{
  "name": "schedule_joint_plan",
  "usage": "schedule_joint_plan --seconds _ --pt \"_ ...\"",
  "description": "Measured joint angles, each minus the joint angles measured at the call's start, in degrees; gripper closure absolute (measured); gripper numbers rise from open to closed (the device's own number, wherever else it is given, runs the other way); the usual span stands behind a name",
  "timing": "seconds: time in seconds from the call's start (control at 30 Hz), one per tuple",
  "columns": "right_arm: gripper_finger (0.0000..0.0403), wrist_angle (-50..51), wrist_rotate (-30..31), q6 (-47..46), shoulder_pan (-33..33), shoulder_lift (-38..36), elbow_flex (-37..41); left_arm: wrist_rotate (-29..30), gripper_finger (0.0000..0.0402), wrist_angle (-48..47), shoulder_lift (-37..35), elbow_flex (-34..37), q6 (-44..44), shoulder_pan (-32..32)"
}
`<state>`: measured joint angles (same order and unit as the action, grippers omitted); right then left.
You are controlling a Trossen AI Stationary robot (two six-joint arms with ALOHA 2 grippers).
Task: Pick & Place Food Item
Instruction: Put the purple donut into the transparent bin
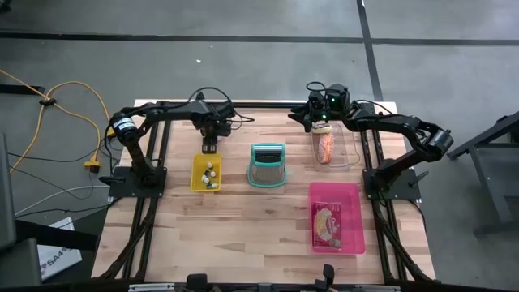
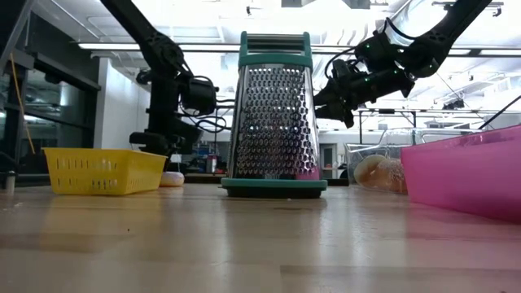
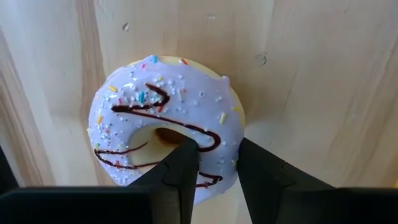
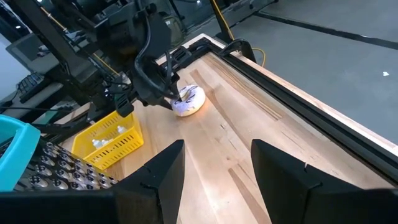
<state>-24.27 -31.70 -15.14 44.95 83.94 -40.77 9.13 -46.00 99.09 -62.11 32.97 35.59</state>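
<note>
A doughnut with lilac icing, chocolate lines and sprinkles lies flat on the wooden table, just beyond the far end of the yellow basket. It also shows in the right wrist view and, low behind the basket, in the low view. My left gripper points down on it and is shut on its ring. In the high view this gripper hides the doughnut. My right gripper hangs open and holds nothing, up at the table's far right. My left gripper holds the doughnut's ring on one side, with one finger in the centre hole and the other finger outside the rim. The fingers come from above, pointing down. The doughnut lies flat on the table, icing up.
The yellow basket holds small items. A teal-framed box grater stands mid-table. A clear container with an orange food item sits below my right gripper. A pink tray with a packet in it lies at the near right.
</note>
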Motion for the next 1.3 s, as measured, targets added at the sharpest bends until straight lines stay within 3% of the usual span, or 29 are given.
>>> schedule_joint_plan --seconds 0.27,0.4,0.8,1.3 --pt "0.0229 0.0 0.0 0.0 0.0 0.0 0.0 0.2 0.0318 -0.1 0.0 0.0 0.0 -1.9" --pt "0.0229 0.1 0.0 0.0 0.0 0.0 0.0 3.0 0.0319 -0.1 -0.4 0.0 0.2 -2.6" --pt "0.0229 0.1 0.0 0.0 0.0 0.0 0.0 6.2 0.0319 1.7 -8.4 0.0 1.8 -5.7" --pt "0.0229 -0.3 -0.2 -3.9 0.0 0.0 0.0 6.1 0.0319 23.1 -18.9 -0.1 10.8 -8.9"
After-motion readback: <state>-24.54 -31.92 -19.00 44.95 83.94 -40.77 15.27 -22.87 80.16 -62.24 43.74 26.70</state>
